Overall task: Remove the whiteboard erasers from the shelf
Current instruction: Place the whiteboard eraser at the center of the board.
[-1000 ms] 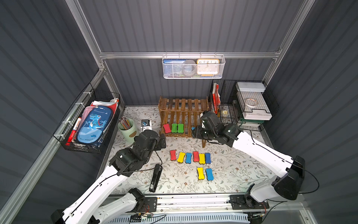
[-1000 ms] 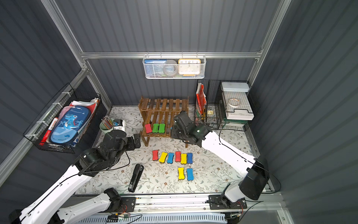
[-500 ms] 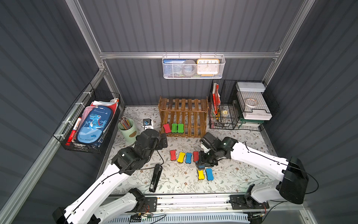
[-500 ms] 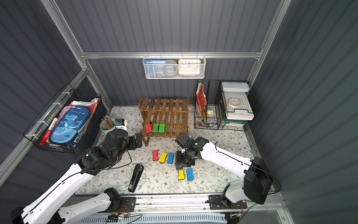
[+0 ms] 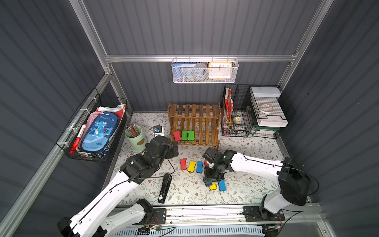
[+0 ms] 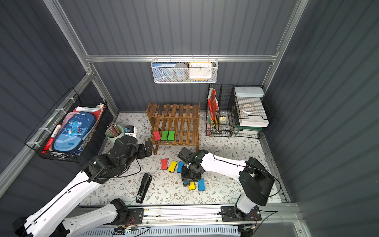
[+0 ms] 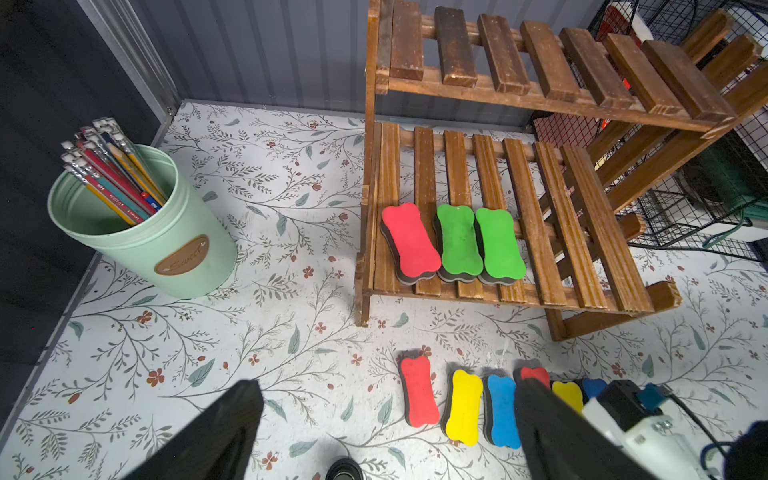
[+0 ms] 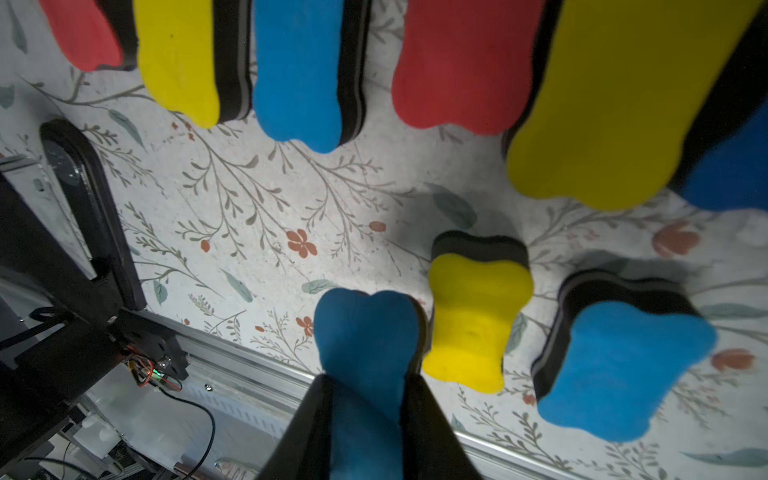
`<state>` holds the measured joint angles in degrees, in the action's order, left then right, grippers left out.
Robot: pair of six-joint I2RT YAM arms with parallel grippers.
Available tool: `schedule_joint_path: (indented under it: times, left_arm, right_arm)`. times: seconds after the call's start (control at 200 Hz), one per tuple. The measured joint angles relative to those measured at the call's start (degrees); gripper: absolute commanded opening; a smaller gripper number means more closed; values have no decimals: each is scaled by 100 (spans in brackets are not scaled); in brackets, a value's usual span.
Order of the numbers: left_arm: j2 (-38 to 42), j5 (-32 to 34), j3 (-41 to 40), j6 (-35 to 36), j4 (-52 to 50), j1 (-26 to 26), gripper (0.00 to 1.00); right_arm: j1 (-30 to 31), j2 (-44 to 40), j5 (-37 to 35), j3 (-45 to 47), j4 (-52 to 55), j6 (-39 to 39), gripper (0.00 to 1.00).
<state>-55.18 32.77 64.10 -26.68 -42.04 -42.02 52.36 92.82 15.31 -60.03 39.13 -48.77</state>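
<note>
"Right wrist view settles it: the right gripper (image 8: 368,384) is clamped on a blue eraser (image 8: 365,328), low over the table (image 5: 246,184) out in front of the shelf (image 5: 193,115)."

"And the left gripper (image 7: 385,386)?"

"Jaws wide apart, holding nothing, near the shelf's front corner. Three erasers (image 7: 459,241) sit on the shelf's lower tier, one red, two green."

"What could spoil it?"

"I'd say the yellow eraser (image 8: 473,324) just beside the blue one. Spreading fingers (image 8: 432,424) could shove it, or the blue could land tilted on its edge."

"Any writing?"

"The green tin (image 7: 137,249) beside the shelf reads 'Sweet'. The pencil case (image 5: 100,131), farther off that side, says 'Dinosaur'. The label on the stapler (image 5: 164,187) is too small to read."
</note>
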Motion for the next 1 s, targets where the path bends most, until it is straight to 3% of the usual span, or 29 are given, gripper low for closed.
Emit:
schedule_joint_path:
  times: [0.475,1.0]
  left_arm:
    - [-103,-17,-2,-2,2,0,99]
    - [-114,-24,-9,-2,2,0,99]
  right_arm:
    - [11,511,-168,-350,-33,168,30]
    - [11,708,-179,-481,-37,343,47]
